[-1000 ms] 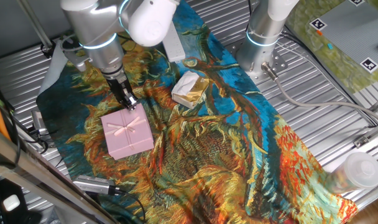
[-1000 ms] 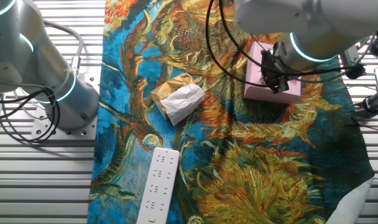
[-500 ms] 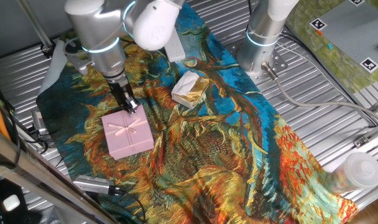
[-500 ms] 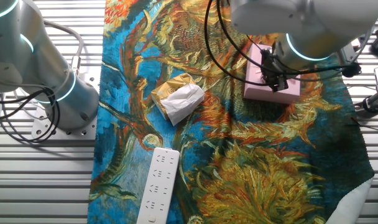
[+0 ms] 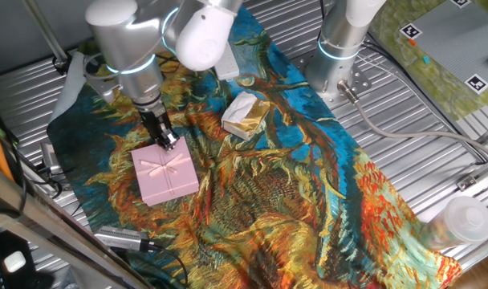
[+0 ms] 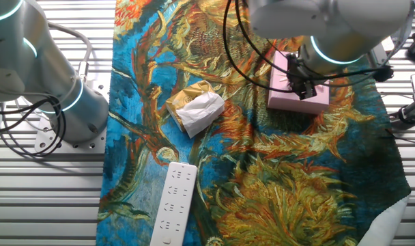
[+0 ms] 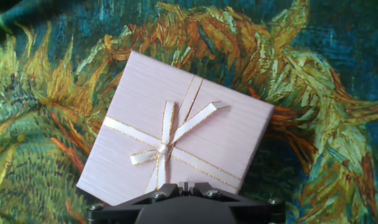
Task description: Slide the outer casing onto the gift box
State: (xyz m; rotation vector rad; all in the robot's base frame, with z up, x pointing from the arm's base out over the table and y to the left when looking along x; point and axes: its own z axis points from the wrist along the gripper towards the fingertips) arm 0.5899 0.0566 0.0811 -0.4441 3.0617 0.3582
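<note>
Pink casing (image 5: 164, 176), one only, lies flat on my sunflower cloth (image 5: 260, 185), bow up, nearly square, corners skewed to the cloth's edges. My fingers (image 5: 168, 141) hang at its far edge; they are shut. One gold-wrapped lump (image 5: 245, 115) sits right.

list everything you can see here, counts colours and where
outer casing: 1, pale pink with a ribbon bow, flat on the cloth under the gripper; no separate inner tray shows
wrapped lump: 1, cream and gold, mid-cloth
long bar: 1, white, at the cloth's edge
cloth: 1, blue, orange and yellow sunflower print, covering the table
table: 1, ribbed silver metal
second arm base: 1, silver with a cyan ring, beside the cloth
bottle: 1, clear plastic, table corner
gripper: 1, black, at the casing's edge; fingers shut
</note>
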